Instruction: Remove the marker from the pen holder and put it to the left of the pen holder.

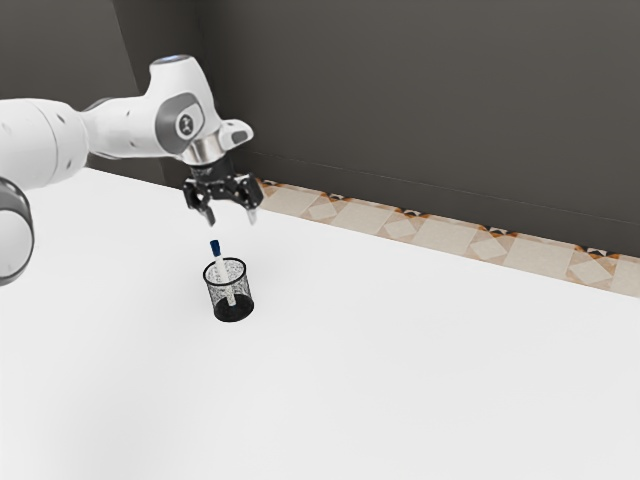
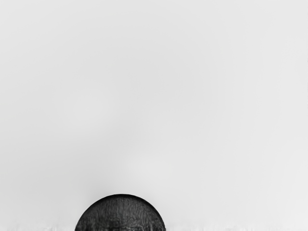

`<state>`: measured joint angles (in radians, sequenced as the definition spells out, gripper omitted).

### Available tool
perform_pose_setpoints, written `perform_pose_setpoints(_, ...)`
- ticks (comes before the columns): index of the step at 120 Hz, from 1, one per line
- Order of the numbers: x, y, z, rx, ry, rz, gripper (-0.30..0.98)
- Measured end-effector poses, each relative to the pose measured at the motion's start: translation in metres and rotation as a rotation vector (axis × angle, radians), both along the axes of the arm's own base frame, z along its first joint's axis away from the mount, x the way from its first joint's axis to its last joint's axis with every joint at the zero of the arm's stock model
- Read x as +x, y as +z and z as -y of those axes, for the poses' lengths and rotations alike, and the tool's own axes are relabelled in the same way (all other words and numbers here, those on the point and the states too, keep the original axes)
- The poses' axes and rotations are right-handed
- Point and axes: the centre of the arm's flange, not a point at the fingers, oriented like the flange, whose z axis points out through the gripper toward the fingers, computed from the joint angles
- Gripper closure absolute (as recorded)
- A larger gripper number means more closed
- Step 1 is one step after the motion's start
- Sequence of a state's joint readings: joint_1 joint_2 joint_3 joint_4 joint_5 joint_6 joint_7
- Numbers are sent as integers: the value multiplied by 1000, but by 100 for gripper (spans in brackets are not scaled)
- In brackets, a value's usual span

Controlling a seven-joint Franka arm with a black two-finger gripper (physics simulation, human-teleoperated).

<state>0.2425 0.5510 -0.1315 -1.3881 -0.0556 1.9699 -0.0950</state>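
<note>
Blue-capped white marker [image 1: 221, 268], that is what the job is about, and from where I stand in the exterior view it sits inside the round black mesh pen holder [image 1: 243, 288]. It leans because the cup is wider than the barrel; its foot is down inside and the dark cap pokes above the rim, toward the exterior view's left, which leaves an end to grab. The holder stands upright on the white table [image 1: 400, 360], its flat base keeping it steady. Above hangs the black two-finger gripper [image 1: 232, 218] on the white jointed arm [image 1: 185, 115], fingers pointing down and spread apart with nothing between them. That spread makes sense to me: the cap has to pass between the two tips before they can pinch it. I'd call this the approach, with the lifting and placing all to come.

In the wrist view, the holder's dark rounded rim lies away from the middle, so I'd expect the hand to need some shifting over before going down. Come down off-line and a finger could catch the rim; pull against the lean and the light-looking cup might drag or tip.
</note>
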Motion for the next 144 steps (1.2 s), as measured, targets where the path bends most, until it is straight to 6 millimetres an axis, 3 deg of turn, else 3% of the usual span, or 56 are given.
perform_pose_setpoints(61, -23, -22, -19, -9, 96, -55, 0)
perform_pose_setpoints(144, -25, -41, -24, -26, 159, -73, 10)
